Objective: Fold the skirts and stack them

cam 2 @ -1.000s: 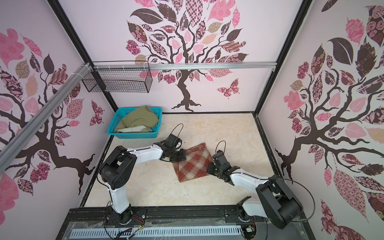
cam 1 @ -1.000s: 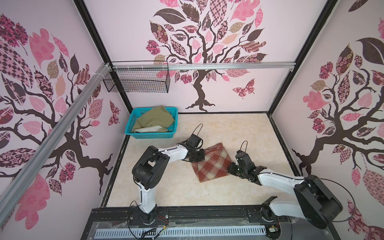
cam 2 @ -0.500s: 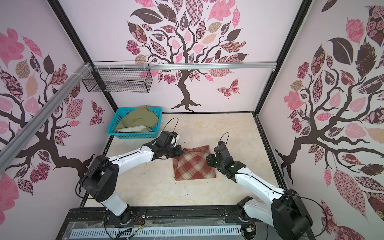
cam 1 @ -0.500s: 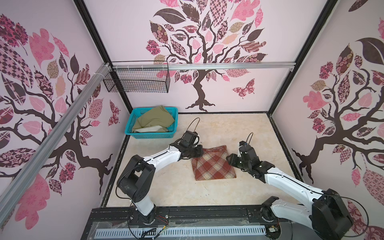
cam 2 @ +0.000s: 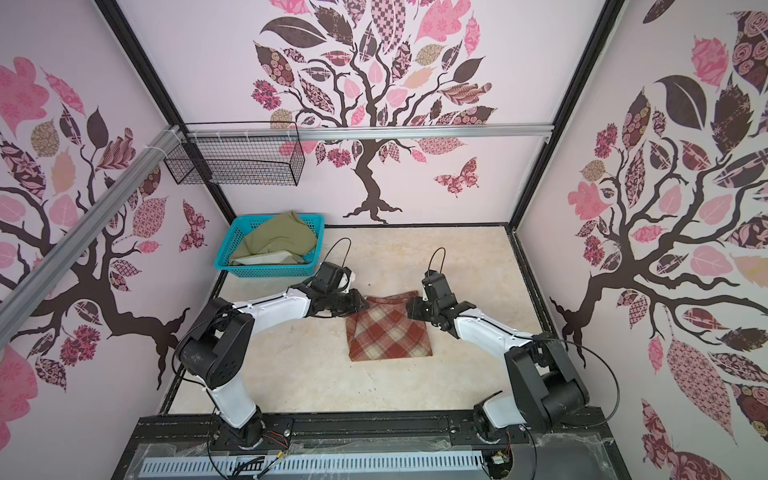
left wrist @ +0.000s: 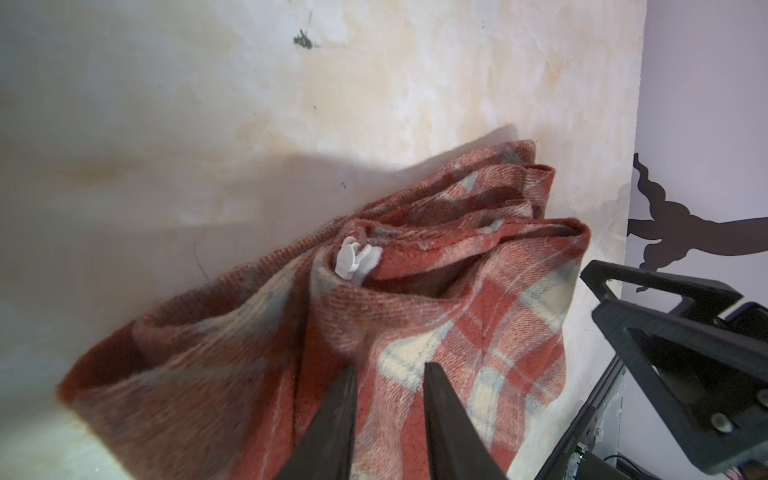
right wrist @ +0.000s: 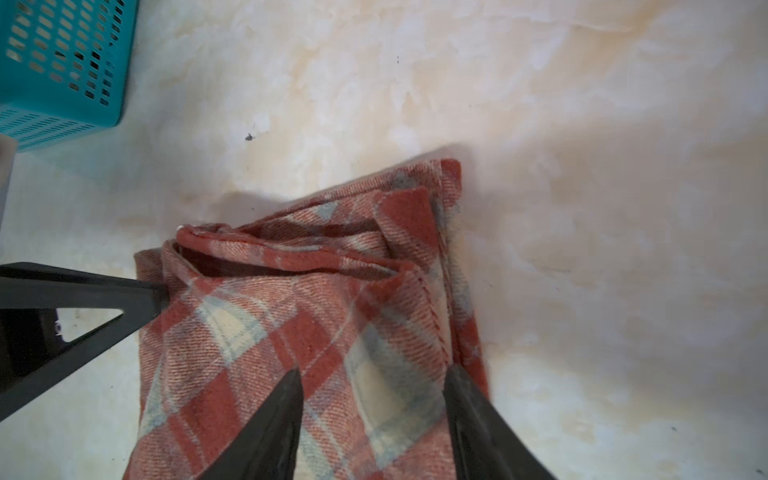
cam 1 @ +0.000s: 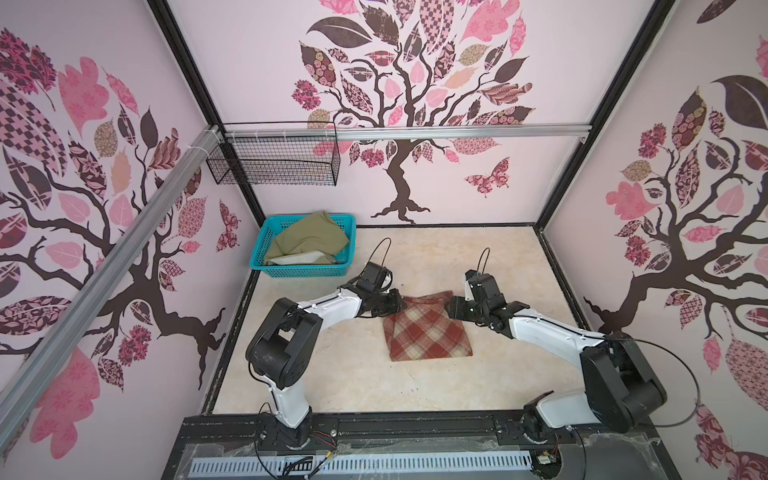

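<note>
The rust-red and cream plaid skirt (cam 1: 428, 332) (cam 2: 388, 332) lies folded flat mid-table. My left gripper (cam 1: 399, 305) (cam 2: 361, 305) sits at its far left corner, fingers parted, the cloth (left wrist: 415, 311) lying loose beneath the gap (left wrist: 390, 370). At the far right corner my right gripper (cam 1: 451, 307) (cam 2: 409, 309) stands open wider over the plaid (right wrist: 311, 324), with nothing pinched (right wrist: 374, 372). A white zipper pull (left wrist: 353, 259) shows at the waistband. The olive-green skirt (cam 1: 309, 243) (cam 2: 278, 241) lies crumpled in the basket.
The turquoise basket (cam 1: 303, 272) (cam 2: 266, 272) (right wrist: 62, 62) stands at the back left corner of the table. A black wire basket (cam 1: 274, 160) hangs on the wall above it. Patterned walls enclose three sides.
The plaid skirt went from a tilted diamond to lying square on the table. Both grippers opened and let go of its far left and near right corners.
</note>
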Tool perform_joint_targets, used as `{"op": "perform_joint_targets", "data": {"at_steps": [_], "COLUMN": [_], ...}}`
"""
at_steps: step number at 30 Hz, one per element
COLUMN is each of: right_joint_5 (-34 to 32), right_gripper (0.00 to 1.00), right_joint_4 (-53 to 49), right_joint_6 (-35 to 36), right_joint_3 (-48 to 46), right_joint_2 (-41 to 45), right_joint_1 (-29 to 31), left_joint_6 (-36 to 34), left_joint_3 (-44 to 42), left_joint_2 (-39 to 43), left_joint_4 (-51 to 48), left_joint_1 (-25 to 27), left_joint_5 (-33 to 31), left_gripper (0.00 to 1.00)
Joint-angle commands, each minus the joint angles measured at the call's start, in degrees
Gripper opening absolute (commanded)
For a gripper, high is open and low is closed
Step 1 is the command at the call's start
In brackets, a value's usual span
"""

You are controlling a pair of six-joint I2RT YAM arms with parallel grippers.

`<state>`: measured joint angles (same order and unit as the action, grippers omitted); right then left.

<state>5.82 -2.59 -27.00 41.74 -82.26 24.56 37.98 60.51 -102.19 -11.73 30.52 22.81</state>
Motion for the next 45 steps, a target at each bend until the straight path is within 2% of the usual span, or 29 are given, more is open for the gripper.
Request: {"op": "perform_joint_targets", "data": {"at_steps": [1,10,20,22,26,27,29,32,40,45], "right_joint_5": [0.23,2.33,3.75,3.84,3.85,3.76,3.87,4.13,4.29,4.19], "right_gripper": [0.58,0.55,0.52,0.47,0.30,0.25,0.14,0.07,0.05,0.07], "right_joint_4": [1.51,1.92,1.45,1.37,0.92,0.85,0.70,0.35,0.69,1.23], "right_joint_6": [1.19,1.43,1.88,1.87,2.26,2.31,2.47,2.66,2.50,2.73], "right_joint_3": [1.33,2.32,4.25,4.36,4.67,4.67,4.74,4.85,4.59,4.67], "right_joint_2": [-2.32,-5.77,-8.13,-8.35,-8.20,-8.11,-7.93,-7.62,-5.86,-7.58], "right_joint_1": [-0.30,-0.30,-0.30,-0.30,-0.30,-0.30,-0.30,-0.30,-0.12,-0.07], "left_joint_6": [-0.14,-0.14,0.25,0.18,0.65,0.79,1.07,1.22,2.73,4.32], "left_joint_3": [1.10,0.77,2.59,3.01,2.54,2.19,0.97,-0.62,-5.07,-7.63], "left_joint_2": [-1.09,-0.86,-4.30,-4.76,-3.74,-3.06,-1.12,1.89,6.85,7.91], "left_joint_4": [0.34,-0.60,0.86,0.85,1.51,1.79,2.59,2.67,2.41,2.12], "left_joint_1": [-0.13,-0.89,-0.90,-0.91,-0.94,-0.92,-0.91,-0.91,-0.91,-0.91], "left_joint_5": [-0.29,-4.46,-4.97,-4.71,-4.74,-4.90,-5.59,-6.50,-7.50,-10.15], "left_gripper": [0.32,0.34,0.36,0.31,0.04,0.01,0.00,0.00,0.00,0.00]}}
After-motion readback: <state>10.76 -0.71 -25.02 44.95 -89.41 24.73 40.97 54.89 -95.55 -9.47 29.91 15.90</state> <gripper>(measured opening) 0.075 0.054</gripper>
